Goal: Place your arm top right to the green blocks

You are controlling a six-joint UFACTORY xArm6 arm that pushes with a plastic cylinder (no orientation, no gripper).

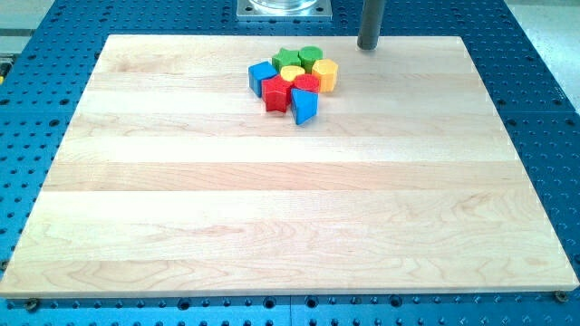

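Two green blocks sit at the top of a tight cluster near the view's top centre: a green star-like block [286, 59] and a green round block [310, 57]. Below them lie a yellow heart-shaped block [292, 73], a yellow hexagonal block [325, 75], a blue cube [262, 78], a red star-like block [276, 92], a red round block [306, 85] and a blue triangular block [304, 105]. My tip [367, 46] stands at the board's top edge, up and to the right of the green blocks, apart from them.
The wooden board [290, 199] lies on a blue perforated table [544, 109]. A metal mount [284, 8] sits at the view's top centre, just beyond the board's top edge.
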